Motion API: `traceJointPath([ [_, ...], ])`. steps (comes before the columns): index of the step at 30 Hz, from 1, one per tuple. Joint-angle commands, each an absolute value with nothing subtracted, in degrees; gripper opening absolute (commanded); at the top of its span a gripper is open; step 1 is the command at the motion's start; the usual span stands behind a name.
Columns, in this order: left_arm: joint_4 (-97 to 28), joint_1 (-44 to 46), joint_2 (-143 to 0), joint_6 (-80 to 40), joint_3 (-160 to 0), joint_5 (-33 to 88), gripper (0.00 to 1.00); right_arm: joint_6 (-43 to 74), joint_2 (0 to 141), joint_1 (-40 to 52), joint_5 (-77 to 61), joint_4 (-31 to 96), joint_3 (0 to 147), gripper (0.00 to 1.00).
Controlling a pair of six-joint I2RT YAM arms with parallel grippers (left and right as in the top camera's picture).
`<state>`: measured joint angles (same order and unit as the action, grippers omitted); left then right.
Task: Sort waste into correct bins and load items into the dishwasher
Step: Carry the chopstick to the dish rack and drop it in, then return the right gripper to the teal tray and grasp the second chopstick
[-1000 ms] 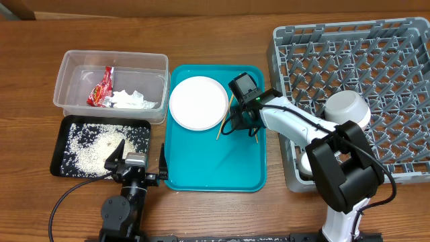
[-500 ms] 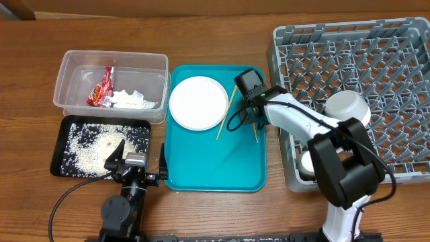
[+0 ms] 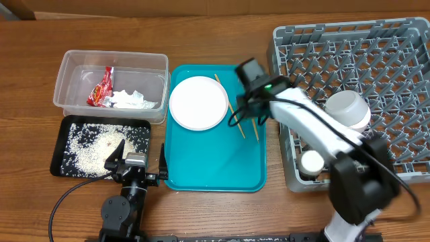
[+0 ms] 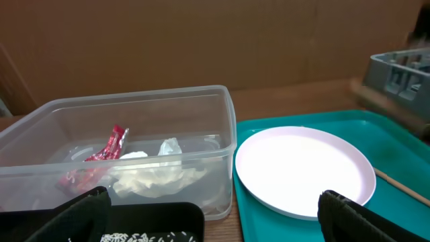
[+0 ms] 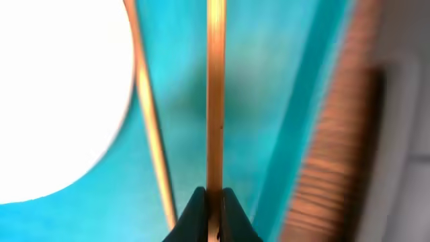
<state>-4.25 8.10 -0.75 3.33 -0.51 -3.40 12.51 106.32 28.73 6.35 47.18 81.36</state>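
My right gripper [image 5: 213,202] is shut on a wooden chopstick [image 5: 215,87] over the teal serving tray [image 3: 208,168], between the white plate [image 3: 198,102] and the grey dish rack [image 3: 403,40]. The second chopstick [image 3: 230,107] lies on the tray beside the plate and shows in the right wrist view [image 5: 151,134]. A white bowl [image 3: 347,107] and a small cup [image 3: 312,161] sit in the rack. The clear tub [image 3: 67,81] holds the red wrapper [image 3: 102,89] and the tissue [image 3: 131,99]. Rice [image 3: 94,144] lies in the black tray [image 3: 60,144]. My left gripper [image 3: 139,156] is open and empty at the front.
In the left wrist view the clear tub [image 4: 134,101] is straight ahead, with the plate [image 4: 302,168] on the teal tray [image 4: 376,128] to its right. The dish rack fills the right side of the table. A black cable [image 3: 236,121] hangs by the right gripper.
My right gripper has moved toward the back of the teal tray. The chopstick beside the plate has swung round, its far end now pointing back-left. The left arm has not moved.
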Motion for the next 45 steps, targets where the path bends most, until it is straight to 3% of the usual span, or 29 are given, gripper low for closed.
traceJointPath([
  [1,-4.08,7.49,-0.23,2.57,-0.30,-2.94,1.00,13.43,96.75,25.61,9.65,47.29,84.95,0.04],
  [8,-4.08,7.49,-0.23,2.59,-0.30,-2.94,1.00,8.47,95.81,15.44,9.74,47.86,83.33,0.04],
  [13,-4.08,7.49,-0.23,2.59,-0.30,-2.94,1.00,7.14,100.27,13.76,8.93,50.33,80.90,0.04],
  [17,-4.08,7.49,-0.23,2.59,-0.30,-2.94,1.00,5.93,100.75,14.24,10.37,50.09,81.25,0.37],
  [20,-4.08,7.49,-0.23,2.59,-0.30,-2.94,1.00,6.35,99.53,15.64,8.80,50.30,82.43,0.45],
  [26,-4.08,7.49,-0.23,2.59,-0.30,-2.94,1.00,6.44,97.06,23.66,0.60,50.26,82.50,0.50],
  [34,-4.08,7.49,-0.23,2.57,-0.30,-2.94,1.00,7.68,102.98,33.04,0.32,43.99,77.62,0.49],
  [38,-4.08,7.49,-0.23,2.57,-0.30,-2.94,1.00,11.42,109.01,33.47,1.39,41.21,76.03,0.39],
  [42,-4.08,7.49,-0.23,2.57,-0.30,-2.94,1.00,12.19,113.51,33.32,0.89,39.62,76.01,0.38],
  [45,-4.08,7.49,-0.23,2.57,-0.30,-2.94,1.00,11.97,116.53,33.47,1.06,39.94,76.01,0.27],
])
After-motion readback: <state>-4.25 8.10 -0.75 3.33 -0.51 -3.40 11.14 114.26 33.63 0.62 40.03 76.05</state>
